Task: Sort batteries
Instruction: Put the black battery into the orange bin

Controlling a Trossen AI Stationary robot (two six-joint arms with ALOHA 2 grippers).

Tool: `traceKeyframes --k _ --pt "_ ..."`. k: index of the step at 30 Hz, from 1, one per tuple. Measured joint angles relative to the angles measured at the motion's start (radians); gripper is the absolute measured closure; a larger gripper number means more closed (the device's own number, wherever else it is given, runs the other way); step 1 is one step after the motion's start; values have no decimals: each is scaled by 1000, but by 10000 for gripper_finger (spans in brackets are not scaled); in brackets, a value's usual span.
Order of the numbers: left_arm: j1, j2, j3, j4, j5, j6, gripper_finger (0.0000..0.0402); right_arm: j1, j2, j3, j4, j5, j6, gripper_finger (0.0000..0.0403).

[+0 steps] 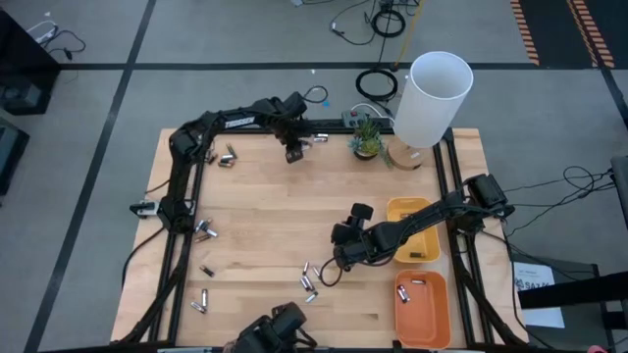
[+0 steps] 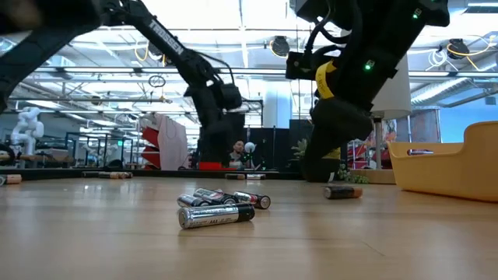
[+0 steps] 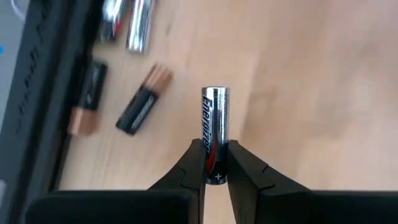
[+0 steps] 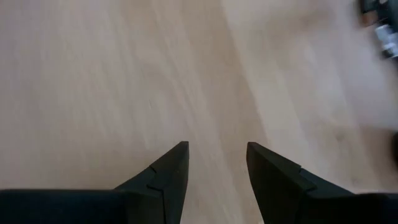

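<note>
My left gripper (image 1: 293, 150) is near the table's far edge, shut on a silver-and-black Energizer battery (image 3: 214, 124). Just beyond it lie two black-and-copper batteries (image 3: 143, 104) and silvery ones (image 3: 138, 25) on the wood. My right gripper (image 1: 337, 261) hovers open over bare wood (image 4: 217, 146), left of the yellow tray (image 1: 400, 245). A small heap of batteries (image 1: 309, 281) lies flat just near-left of it and shows up close in the low view (image 2: 220, 208). More batteries (image 1: 203, 231) lie scattered along the left side. My left gripper pinches the Energizer battery between its two fingers (image 3: 194, 163) at the dark end marked with a plus (image 3: 216, 168). The battery lies along the fingers and its silver end (image 3: 215, 94) sticks out past the fingertips. It is clear of the wood.
An orange tray (image 1: 438, 319) sits near the right corner with a battery in it; the yellow tray also holds one. A tall white cylinder (image 1: 434, 98) and a small plant (image 1: 367, 137) stand at the far edge. Bare wood lies mid-table (image 1: 265, 211).
</note>
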Motion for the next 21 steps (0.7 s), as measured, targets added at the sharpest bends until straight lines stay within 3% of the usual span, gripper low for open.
traceKeyframes --k 6,11,16,21 --pt "-24 -125 -23 -34 219 -2 356 27 -6 0 -10 47 -3 250" --pt "-100 -270 -177 49 324 -18 356 52 -68 0 -37 103 31 250" --pt "-218 -426 -424 301 397 -109 356 118 -161 0 -55 157 58 250" --pt "-374 -510 -631 651 421 -248 356 200 -234 0 14 283 44 250"
